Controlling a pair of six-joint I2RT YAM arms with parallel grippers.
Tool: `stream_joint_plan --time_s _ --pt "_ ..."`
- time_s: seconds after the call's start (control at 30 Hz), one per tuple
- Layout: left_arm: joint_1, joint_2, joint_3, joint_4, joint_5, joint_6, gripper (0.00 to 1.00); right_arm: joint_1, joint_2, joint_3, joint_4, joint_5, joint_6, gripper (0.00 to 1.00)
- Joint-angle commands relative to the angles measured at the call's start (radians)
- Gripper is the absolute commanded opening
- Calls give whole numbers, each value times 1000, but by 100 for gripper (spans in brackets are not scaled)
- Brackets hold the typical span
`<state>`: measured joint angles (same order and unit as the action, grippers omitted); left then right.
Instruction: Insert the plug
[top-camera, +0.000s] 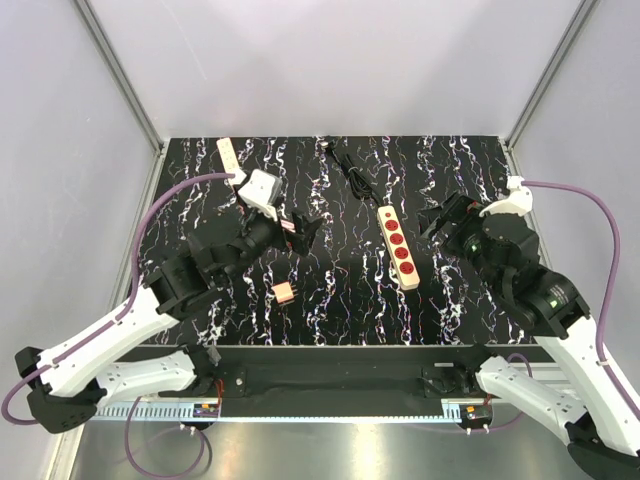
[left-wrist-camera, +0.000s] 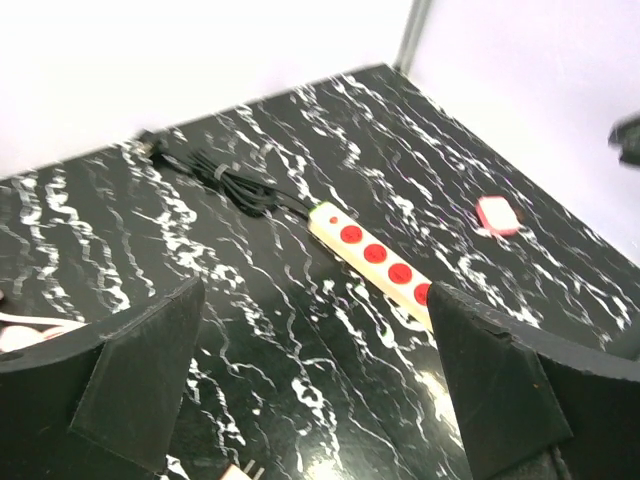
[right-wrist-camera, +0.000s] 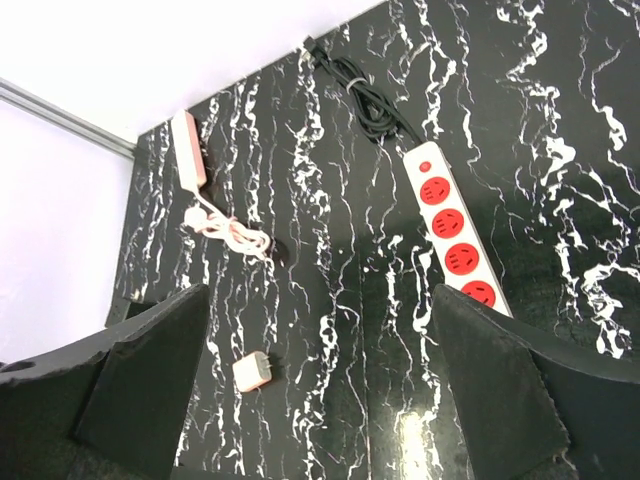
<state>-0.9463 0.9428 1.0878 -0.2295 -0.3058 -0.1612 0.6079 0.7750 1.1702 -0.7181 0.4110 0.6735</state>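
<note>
The plug (top-camera: 284, 291), a small white cube with two metal prongs, lies on the black marbled table (top-camera: 330, 310), left of centre. The cream power strip (top-camera: 398, 247) with its red sockets lies at centre right, and its coiled black cable (top-camera: 352, 172) runs toward the back. My left gripper (top-camera: 305, 232) hovers open above and behind the plug, holding nothing. To the right of the strip, my right gripper (top-camera: 437, 215) is open and empty. In the right wrist view the plug (right-wrist-camera: 252, 371) sits near the left finger and the strip (right-wrist-camera: 455, 243) near the right finger. The left wrist view shows the strip (left-wrist-camera: 375, 258) ahead and only the plug's prongs (left-wrist-camera: 240, 470) and a corner of its body at the bottom edge.
A second white power strip (top-camera: 229, 155) with a bundled white cord (right-wrist-camera: 230, 232) lies at the back left corner. Grey walls and metal frame posts (top-camera: 125, 80) enclose the table on three sides.
</note>
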Motion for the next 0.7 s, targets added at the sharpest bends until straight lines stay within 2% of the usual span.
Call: stream_joint_plan --time_s 0.0,0.1,0.23,0.27,0.37,0.43,0.47,0.5,0.57,0.6,0.67 --pt "-5 -18 6 70 -96 37 99 4 -26 -49 9 42 17 100" --pt "-5 -30 1 68 -124 38 99 6 -66 -115 8 31 49 100" --pt "-3 -22 -19 98 -275 37 99 6 -108 -175 22 -15 55 100" --pt "0 -3 0 88 -359 32 99 6 -112 -178 23 -27 40 100" --pt "49 52 88 -14 -459 -41 99 6 -129 -182 19 -61 15 100" --pt "144 71 136 -155 -445 -157 99 6 -163 -211 32 -92 6 100" --pt "180 65 145 -187 -428 -197 99 6 -178 -227 46 -100 -3 100" --pt "266 56 135 -208 -403 -251 99 4 -209 -262 75 -103 -5 100" --pt "367 22 97 -247 -302 -303 99 4 -236 -291 98 -107 3 100" --pt "480 16 89 -267 -265 -361 99 6 -256 -308 115 -109 8 100" --pt "581 10 69 -324 -213 -412 99 6 -270 -320 129 -130 -2 100"
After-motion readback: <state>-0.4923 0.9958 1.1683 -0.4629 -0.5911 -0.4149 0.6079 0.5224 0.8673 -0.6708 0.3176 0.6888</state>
